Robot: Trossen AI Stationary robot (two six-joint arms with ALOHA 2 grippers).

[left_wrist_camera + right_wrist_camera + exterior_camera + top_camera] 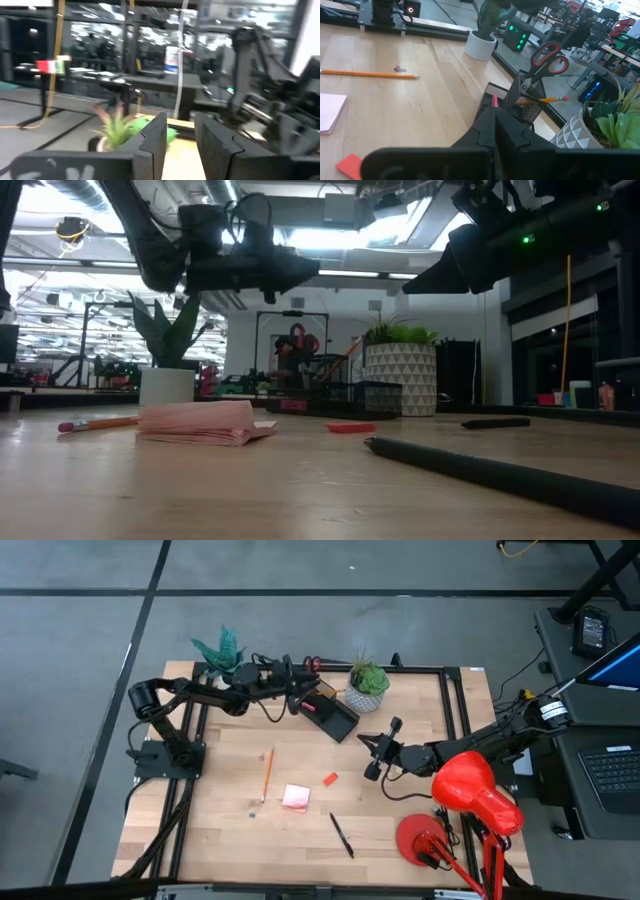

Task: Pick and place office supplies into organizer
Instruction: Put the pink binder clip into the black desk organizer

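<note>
- Above the organizer [331,712], the left gripper [297,700] hovers, fingers [155,142] apart, grasping nothing.
- Right gripper [374,755] hangs clenched, empty, near the eraser [330,779].
- Scissors [547,56] stand in the organizer.

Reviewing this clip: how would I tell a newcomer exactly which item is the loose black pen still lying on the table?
Start in the high view at the red desk lamp on the table's near right corner. Just left of its round base, on bare wood, lies the black pen, a thin dark stick set at a slant. Unlike the orange pencil, pink sticky-note pad and small red eraser farther in, it is black.
</note>
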